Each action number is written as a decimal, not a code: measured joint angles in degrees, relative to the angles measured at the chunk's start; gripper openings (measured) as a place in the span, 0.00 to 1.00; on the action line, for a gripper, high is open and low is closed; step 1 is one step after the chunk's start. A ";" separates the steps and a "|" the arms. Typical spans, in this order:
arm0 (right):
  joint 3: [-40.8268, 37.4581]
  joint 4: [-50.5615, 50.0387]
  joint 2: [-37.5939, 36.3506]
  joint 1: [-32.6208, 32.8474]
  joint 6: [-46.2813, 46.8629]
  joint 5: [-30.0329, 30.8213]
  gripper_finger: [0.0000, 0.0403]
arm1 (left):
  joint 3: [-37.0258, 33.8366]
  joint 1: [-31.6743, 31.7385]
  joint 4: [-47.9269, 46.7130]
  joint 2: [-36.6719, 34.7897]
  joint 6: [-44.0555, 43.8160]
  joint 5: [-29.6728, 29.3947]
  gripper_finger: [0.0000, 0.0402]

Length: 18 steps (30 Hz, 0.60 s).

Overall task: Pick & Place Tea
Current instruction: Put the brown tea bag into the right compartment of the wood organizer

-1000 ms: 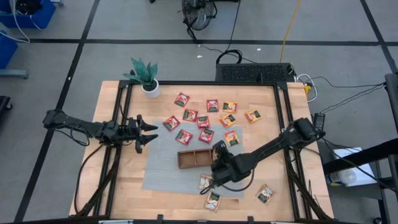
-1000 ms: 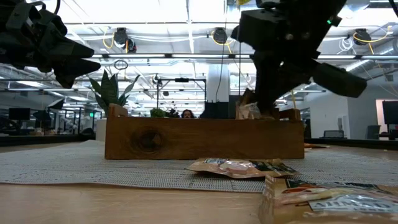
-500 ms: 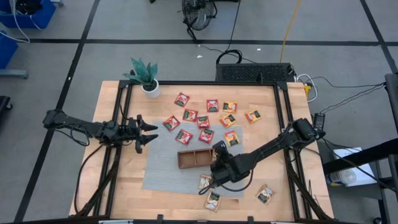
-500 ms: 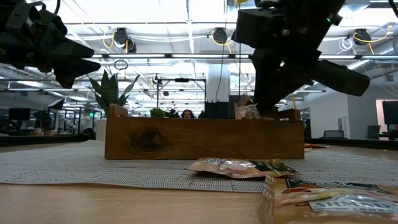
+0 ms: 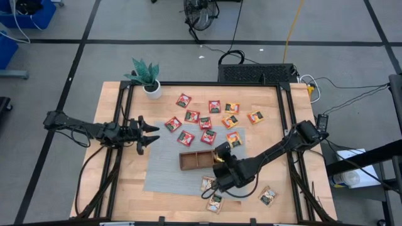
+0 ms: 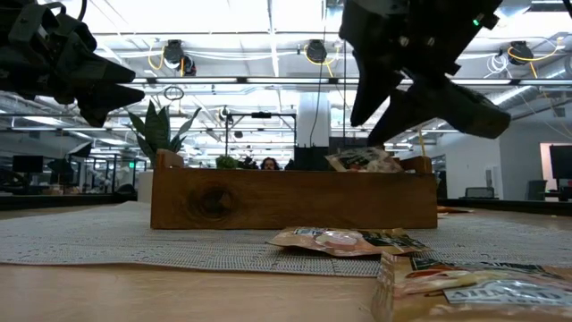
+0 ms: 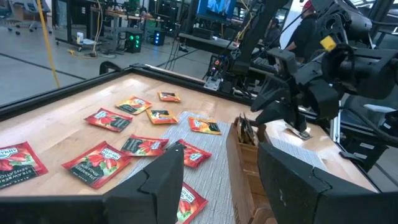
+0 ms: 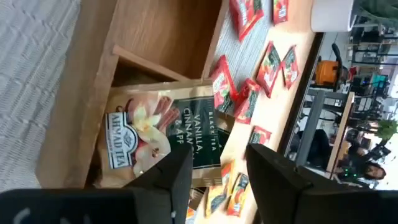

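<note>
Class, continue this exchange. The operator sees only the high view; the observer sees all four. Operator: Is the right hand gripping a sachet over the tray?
Observer: No. The right wrist view shows the right hand open, the sachet lying free in the tray's end compartment.
Operator: Which kind?
Observer: Its label reads vanilla, dark green and cream.
Operator: Is it lying flat?
Observer: No; in the low view it pokes above the tray's rim, tilted.

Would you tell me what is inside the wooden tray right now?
Several tea sachets lie in the tray's end compartment, a green-and-white one on top, below the open right gripper. The next compartment looks bare. The top sachet covers whatever lies beneath it.
</note>
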 joint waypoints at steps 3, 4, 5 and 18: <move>0.00 1.64 -1.33 0.20 2.18 -0.02 0.34 | 0.00 -0.01 0.00 0.00 0.01 0.01 0.51; 0.00 1.90 -2.03 0.21 2.57 -0.02 0.33 | 0.00 0.00 0.00 0.00 0.01 -0.01 0.51; 0.00 2.03 -2.85 0.21 2.84 -0.06 0.32 | 0.00 -0.01 0.02 0.00 0.01 0.01 0.51; 0.07 8.49 -8.21 -1.62 -1.85 -26.40 0.00 | 0.00 0.01 0.02 0.00 0.00 0.01 0.51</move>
